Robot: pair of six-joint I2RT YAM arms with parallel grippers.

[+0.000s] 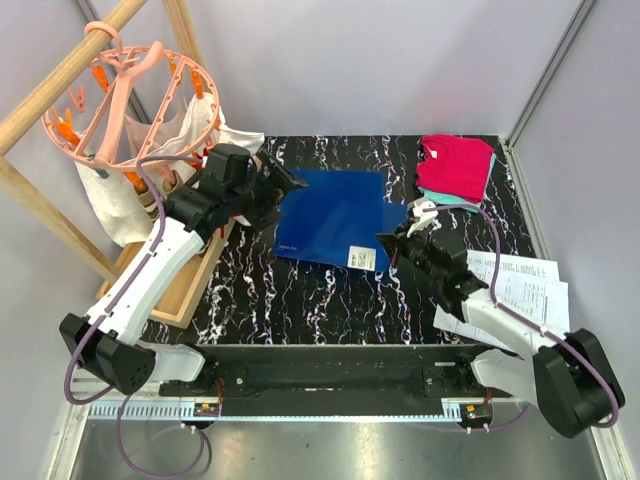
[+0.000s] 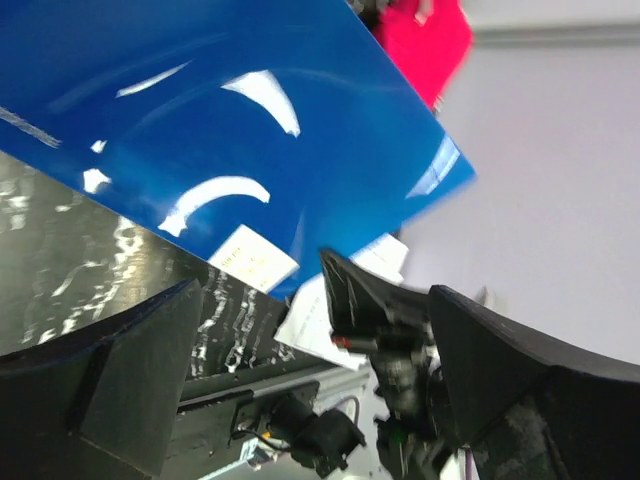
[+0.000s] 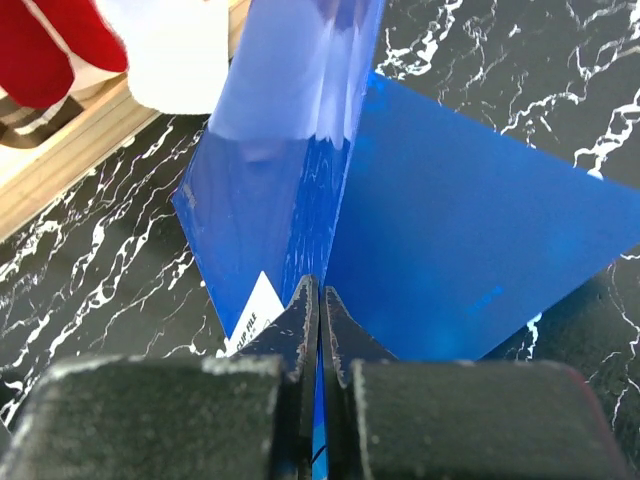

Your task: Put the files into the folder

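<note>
The folder (image 1: 330, 215) is found on the black, white-veined counter (image 1: 300, 290), at its middle, between the 2 arms. It is a thin, glossy sheet of deep blue plastic; bright curved reflections are noted across its surface in the left wrist view (image 2: 230, 130). A small white printed label (image 1: 362, 258) is carried at its near right corner.

The right pincer (image 1: 395, 245) is clenched on the folder's near right edge, just beside the label. In the right wrist view 1 leaf of the folder (image 3: 290, 190) is seen standing up from between the closed fingers, paler and translucent, while the other leaf (image 3: 470, 250) is seen lying flat on the counter.

The left pincer (image 1: 285, 185) is released, jaws spread wide, and is held at the folder's left edge; contact cannot be judged.

The files (image 1: 530, 285), white sheets printed in black, are located at the counter's near right, partly under the right arm, apart from the folder.
</note>
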